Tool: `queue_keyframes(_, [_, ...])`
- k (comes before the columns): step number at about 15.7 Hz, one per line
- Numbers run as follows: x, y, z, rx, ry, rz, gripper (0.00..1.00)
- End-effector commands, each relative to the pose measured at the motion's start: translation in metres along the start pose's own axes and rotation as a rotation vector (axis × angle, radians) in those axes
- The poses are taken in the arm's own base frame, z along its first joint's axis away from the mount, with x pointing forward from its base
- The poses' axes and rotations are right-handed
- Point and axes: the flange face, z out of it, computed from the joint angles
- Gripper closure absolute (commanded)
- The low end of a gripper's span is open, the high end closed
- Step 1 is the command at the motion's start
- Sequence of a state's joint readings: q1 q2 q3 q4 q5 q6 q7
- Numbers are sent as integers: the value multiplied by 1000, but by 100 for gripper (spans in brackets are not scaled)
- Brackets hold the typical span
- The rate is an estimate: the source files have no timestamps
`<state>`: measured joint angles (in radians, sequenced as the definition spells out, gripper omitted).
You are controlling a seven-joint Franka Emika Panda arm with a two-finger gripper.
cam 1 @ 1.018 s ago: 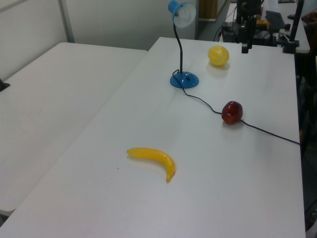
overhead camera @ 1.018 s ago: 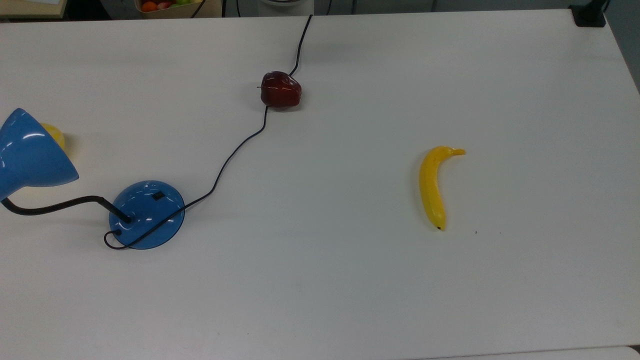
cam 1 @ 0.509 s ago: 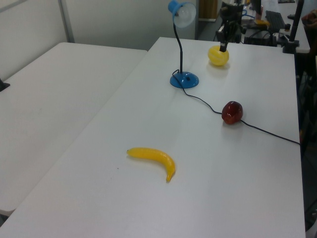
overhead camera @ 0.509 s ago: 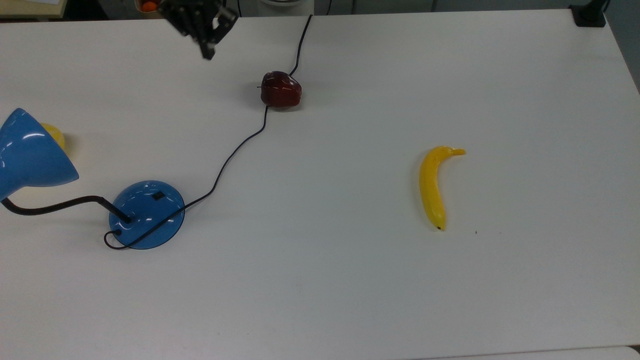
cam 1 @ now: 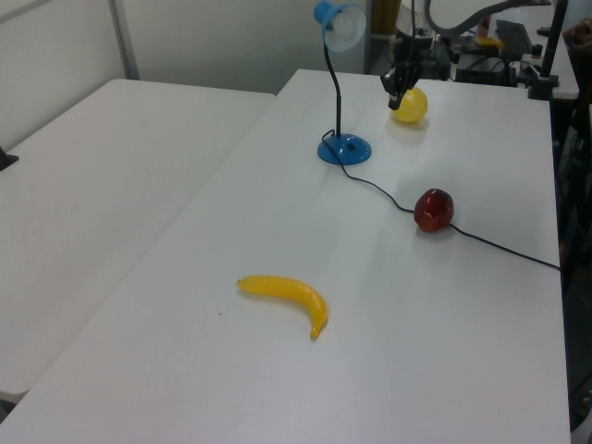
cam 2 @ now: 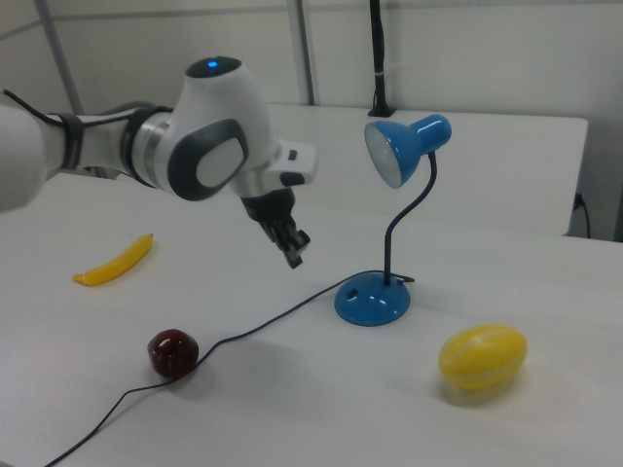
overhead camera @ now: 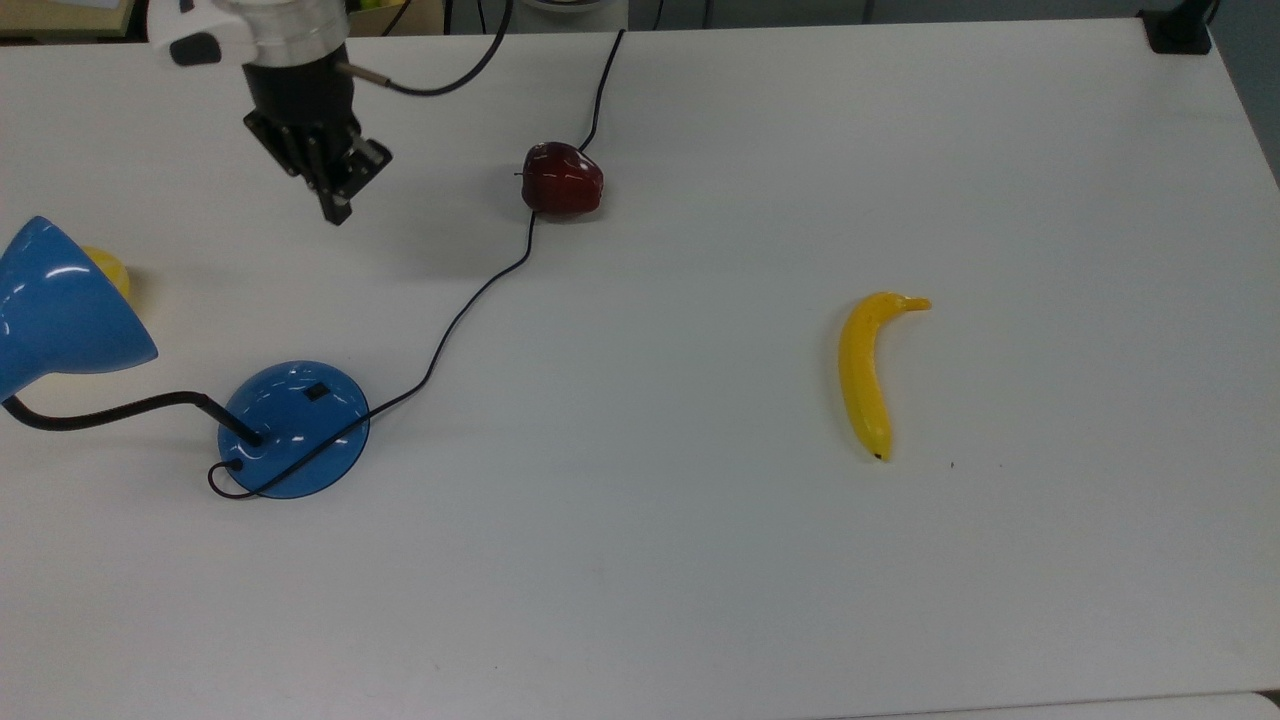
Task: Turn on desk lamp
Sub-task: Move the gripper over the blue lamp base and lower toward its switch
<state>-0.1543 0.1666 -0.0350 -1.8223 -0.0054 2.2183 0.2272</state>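
The desk lamp stands at the top view's left: a round blue base [overhead camera: 295, 428] with a small black switch [overhead camera: 316, 392], a bent black gooseneck [overhead camera: 110, 412] and a blue cone shade [overhead camera: 55, 310]. Its black cord [overhead camera: 470, 295] runs past the apple to the table's far edge. No light shows in the shade [cam 2: 404, 146]. My gripper [overhead camera: 335, 210] hangs above the table, up and slightly right of the base in the top view, fingers together and holding nothing. In the right view the gripper [cam 2: 294, 258] is left of the base [cam 2: 372, 300] and well above the table.
A dark red apple [overhead camera: 562, 179] lies on the cord. A banana [overhead camera: 866, 372] lies on the top view's right. A yellow round fruit [cam 2: 483, 356] sits beside the lamp base, partly behind the shade in the top view.
My gripper came in from the top view's upper edge and moved down and to the left, closer to the lamp base. The lamp and the fruit stayed where they were.
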Motion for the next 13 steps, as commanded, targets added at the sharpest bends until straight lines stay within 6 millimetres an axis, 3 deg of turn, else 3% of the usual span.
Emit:
queue_keyframes(1, [23,-2,36,-57,61,45,100])
queue_keyframes(4, [46,4,69,-94,104,94,100])
queue_keyframes(7, [52,9,69,-106,117,112,100])
queue_keyframes(9, [53,22,91,-131,102,114,100])
queue_keyframes(13, [58,19,102,-142,117,151,100])
